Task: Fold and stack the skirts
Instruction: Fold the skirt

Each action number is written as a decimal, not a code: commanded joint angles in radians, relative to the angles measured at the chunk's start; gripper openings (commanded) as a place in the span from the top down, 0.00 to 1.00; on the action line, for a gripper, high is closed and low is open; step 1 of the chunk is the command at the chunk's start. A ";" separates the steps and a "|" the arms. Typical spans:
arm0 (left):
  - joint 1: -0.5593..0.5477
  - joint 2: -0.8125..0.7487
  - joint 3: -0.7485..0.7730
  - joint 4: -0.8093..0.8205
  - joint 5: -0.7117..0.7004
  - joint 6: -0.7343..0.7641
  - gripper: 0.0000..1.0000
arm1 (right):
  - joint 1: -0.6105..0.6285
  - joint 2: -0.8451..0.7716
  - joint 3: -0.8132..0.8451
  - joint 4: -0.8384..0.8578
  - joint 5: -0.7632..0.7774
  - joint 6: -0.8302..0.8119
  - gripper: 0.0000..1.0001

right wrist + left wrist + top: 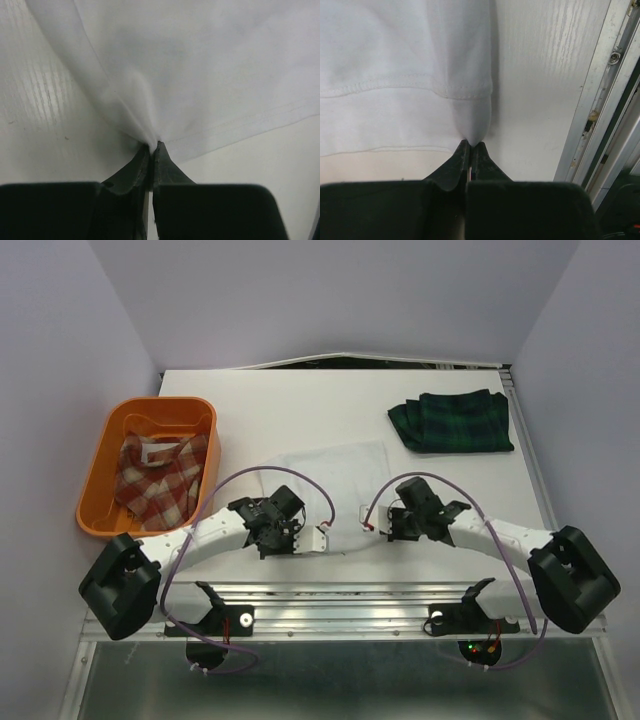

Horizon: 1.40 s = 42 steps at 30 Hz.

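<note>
The white skirt (335, 472) lay spread on the table (300, 405), in the middle and just ahead of both arms, with its near edge toward the robot. The left gripper (470, 145) was clamped tight on a hemmed corner at that near edge, with a small peak of cloth drawn between the closed tips. The right gripper (152, 146) was pinched shut on the cloth close by, where the fabric gathered into a fan of soft creases running toward its tips. Holding the edge at two points probably served the fold, since both arms together could lift that edge and carry it over the rest without the cloth sagging or twisting. I judged the fold to be only beginning, because most of the skirt lay flat in a single layer. The dark green-navy plaid skirt (452, 422) sat folded at the far right of the table, well apart, and seemed a likely base for the stack. The red-and-tan plaid skirt (160, 475) lay crumpled in the orange basket (100, 465) at the left, apparently not yet handled. The white skirt looked thin and limp, plain and unpatterned. It nearly matched the pale tabletop, so its outline was faint from above. The left wrist view showed a stitched hem line running across it.
</note>
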 commanded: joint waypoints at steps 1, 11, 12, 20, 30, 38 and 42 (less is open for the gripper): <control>0.021 -0.043 0.064 -0.049 0.027 0.012 1.00 | 0.009 -0.049 -0.001 -0.145 0.024 0.001 0.99; 0.098 -0.234 0.168 -0.167 0.101 -0.012 1.00 | 0.009 -0.353 0.137 -0.513 -0.049 0.086 0.99; 0.098 -0.244 0.188 -0.196 0.110 -0.015 1.00 | 0.009 -0.366 0.149 -0.533 -0.057 0.096 0.99; 0.096 -0.244 0.294 -0.367 0.190 -0.030 1.00 | 0.009 -0.312 0.309 -0.696 -0.149 0.212 0.99; 0.340 -0.051 0.375 -0.278 0.214 0.049 1.00 | -0.085 -0.078 0.471 -0.610 -0.082 0.090 0.99; 0.403 0.162 0.504 -0.206 0.211 0.086 1.00 | -0.207 0.149 0.640 -0.611 -0.119 -0.027 0.99; 0.423 0.253 0.566 -0.218 0.221 0.095 1.00 | -0.258 0.246 0.704 -0.625 -0.129 -0.078 0.99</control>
